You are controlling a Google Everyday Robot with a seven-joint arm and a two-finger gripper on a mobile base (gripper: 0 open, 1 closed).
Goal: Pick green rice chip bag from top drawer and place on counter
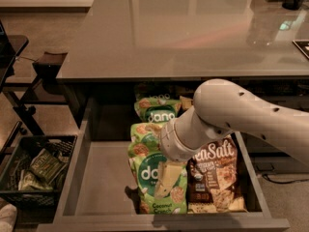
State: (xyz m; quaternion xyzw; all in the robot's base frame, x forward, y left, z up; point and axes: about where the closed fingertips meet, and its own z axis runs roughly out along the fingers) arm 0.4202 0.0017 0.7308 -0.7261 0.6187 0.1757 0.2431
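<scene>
The top drawer (96,178) is pulled open below the counter (183,33). Three green rice chip bags lie in a row down its middle: a front one (147,178) with "dang" and "Coconut Crunch", a middle one (144,135) and a rear one (155,111). My white arm reaches in from the right. My gripper (165,180) hangs down over the front green bag, its pale fingers open above the bag's face.
A brown "Sea Salt" bag (215,175) lies right of the front green bag, another brown bag (186,103) at the drawer's back. A black wire basket (34,170) with packets stands on the floor at left. Dark stools (46,64) stand beyond it.
</scene>
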